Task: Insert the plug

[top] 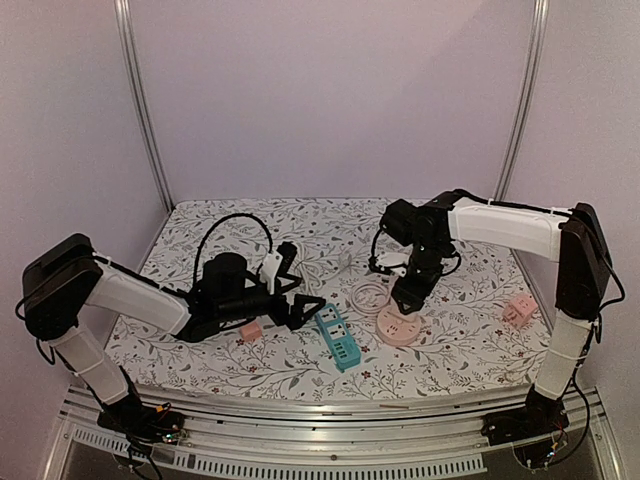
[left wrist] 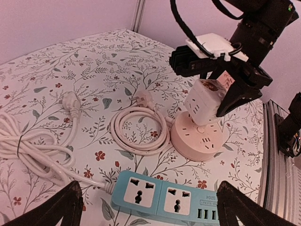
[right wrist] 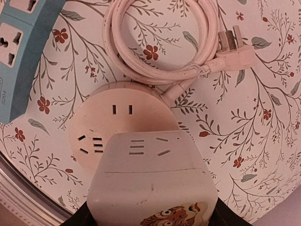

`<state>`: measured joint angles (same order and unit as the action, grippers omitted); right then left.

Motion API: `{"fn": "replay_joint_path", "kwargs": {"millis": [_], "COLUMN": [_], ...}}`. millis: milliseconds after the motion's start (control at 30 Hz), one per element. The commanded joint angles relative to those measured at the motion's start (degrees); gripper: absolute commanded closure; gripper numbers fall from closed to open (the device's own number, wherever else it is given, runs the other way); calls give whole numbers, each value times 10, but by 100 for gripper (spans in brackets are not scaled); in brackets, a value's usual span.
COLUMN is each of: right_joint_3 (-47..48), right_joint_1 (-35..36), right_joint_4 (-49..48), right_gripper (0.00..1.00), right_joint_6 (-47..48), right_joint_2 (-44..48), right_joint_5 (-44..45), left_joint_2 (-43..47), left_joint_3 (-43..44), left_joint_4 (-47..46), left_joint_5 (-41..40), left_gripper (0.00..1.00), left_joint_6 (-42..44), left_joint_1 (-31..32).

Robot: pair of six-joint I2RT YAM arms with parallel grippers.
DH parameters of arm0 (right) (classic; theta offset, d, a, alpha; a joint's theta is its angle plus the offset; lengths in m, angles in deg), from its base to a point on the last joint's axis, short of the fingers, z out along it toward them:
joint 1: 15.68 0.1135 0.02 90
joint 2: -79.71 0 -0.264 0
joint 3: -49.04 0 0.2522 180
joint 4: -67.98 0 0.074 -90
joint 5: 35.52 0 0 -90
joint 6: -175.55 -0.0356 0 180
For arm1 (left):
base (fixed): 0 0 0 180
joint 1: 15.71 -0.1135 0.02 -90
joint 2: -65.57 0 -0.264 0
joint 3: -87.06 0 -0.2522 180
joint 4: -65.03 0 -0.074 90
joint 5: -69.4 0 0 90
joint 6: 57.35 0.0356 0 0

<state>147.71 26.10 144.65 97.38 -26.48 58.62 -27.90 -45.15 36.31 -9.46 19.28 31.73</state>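
The left arm is reaching across the worktop with its jaws standing wide apart and gripping nothing. In the top view the blue power strip is lying just at their 4 o'clock. A white cord bundle is lying off at 9 o'clock in the left wrist view, and a coiled pink cord is resting between the strip and the round pink socket hub, which it is feeding.

Farther right, the right arm is bending down over that hub, its jaws clamping the white cube plug from two sides. The plug is hanging directly above the hub, which is lying at 6 o'clock from the jaws in the top view. It is leaning slightly rather than standing plumb. Its prongs are hidden underneath, so whether they are touching the hub's face cannot be told. In the right wrist view the hub's open slots are showing at 11 o'clock beyond the plug.

The right arm is clearly the nearer one. The coming move is probably depending on levelling the plug and lining its prongs over a slot set before pressing down.
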Motion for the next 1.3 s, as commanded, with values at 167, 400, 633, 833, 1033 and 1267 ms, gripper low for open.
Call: {"fn": "replay_joint_path", "kwargs": {"millis": [167, 400, 633, 833, 1033, 1267], "right_joint_3": [-7, -6, -3, 2, 8, 17], "right_joint_1": [-16, -19, -19, -27, -27, -28], "right_joint_4": [-13, -13, -6, -1, 14, 21], "right_gripper": [100, 100, 100, 100, 100, 100], "right_joint_6": [-5, -6, -14, -23, -29, -33], "right_joint_2": [11, -3, -6, -19, -33, -39], "right_joint_5": [-3, -10, -10, -30, -31, -34], "left_joint_2": [-14, -25, -34, -34, -33, -29], "left_joint_3": [6, 9, 13, 12, 11, 9], "left_joint_4": [-7, -15, -17, -18, -18, -18], "left_joint_5": [4, 6, 8, 8, 8, 7], "left_gripper": [1, 1, 2, 2, 1, 1], "left_joint_6": [4, 0, -2, -3, -4, -3], "left_joint_1": [-7, -7, -7, -8, -7, -7]}}
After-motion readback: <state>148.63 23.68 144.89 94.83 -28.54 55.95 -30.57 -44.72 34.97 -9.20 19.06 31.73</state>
